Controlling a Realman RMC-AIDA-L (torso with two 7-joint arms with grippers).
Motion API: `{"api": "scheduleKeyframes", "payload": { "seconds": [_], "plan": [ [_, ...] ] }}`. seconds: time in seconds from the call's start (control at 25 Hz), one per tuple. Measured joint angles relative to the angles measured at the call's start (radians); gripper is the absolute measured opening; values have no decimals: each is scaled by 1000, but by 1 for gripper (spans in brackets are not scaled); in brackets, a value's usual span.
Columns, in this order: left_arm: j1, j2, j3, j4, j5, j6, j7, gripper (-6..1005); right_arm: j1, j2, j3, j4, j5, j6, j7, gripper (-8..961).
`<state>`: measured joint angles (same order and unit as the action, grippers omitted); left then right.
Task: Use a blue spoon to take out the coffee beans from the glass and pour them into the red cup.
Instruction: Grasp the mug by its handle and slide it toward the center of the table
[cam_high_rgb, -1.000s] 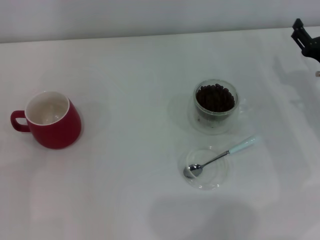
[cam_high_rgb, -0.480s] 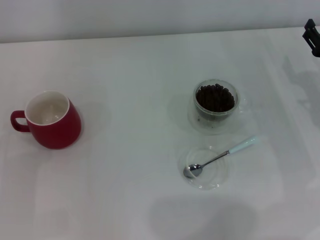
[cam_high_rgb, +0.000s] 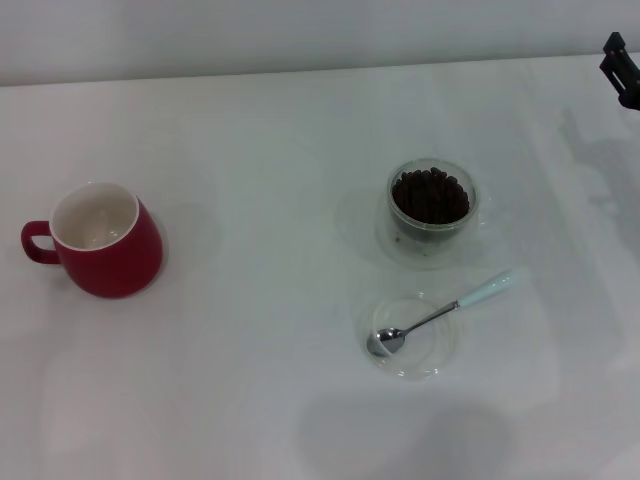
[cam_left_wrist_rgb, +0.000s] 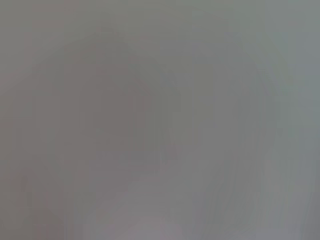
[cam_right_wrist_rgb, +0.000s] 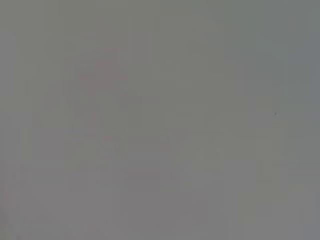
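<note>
Right gripper (cam_high_rgb: 622, 68) at far right desk edge, grip state unreadable. Blue spoon (cam_high_rgb: 440, 315): shiny bowl resting in clear round dish (cam_high_rgb: 412, 336).

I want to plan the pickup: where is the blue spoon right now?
In the head view the blue spoon lies right of centre, its metal bowl in the flat clear dish, its handle pointing away to the right, just nearer than the glass.

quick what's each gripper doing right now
Left gripper: not in view.
Right gripper: at the table's far right edge, holding nothing visible; open or shut cannot be told.
</note>
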<state>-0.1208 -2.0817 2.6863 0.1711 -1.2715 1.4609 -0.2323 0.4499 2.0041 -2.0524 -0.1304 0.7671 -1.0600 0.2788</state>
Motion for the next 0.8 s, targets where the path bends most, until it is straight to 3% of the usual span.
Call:
{"api": "scheduleKeyframes", "payload": {
  "seconds": [0.16,0.4,0.8],
  "plan": [
    [1,2,2,-67,82,-8,-1,825,2,1,0,0,0,0,0,842],
    [-61,4,4,-171,226,-52,7,824,20,1,0,0,0,0,0,841],
    [-161,5,13,-199,280,-179,111,824,29,3,0,-5,0,0,8,842]
  ]
}}
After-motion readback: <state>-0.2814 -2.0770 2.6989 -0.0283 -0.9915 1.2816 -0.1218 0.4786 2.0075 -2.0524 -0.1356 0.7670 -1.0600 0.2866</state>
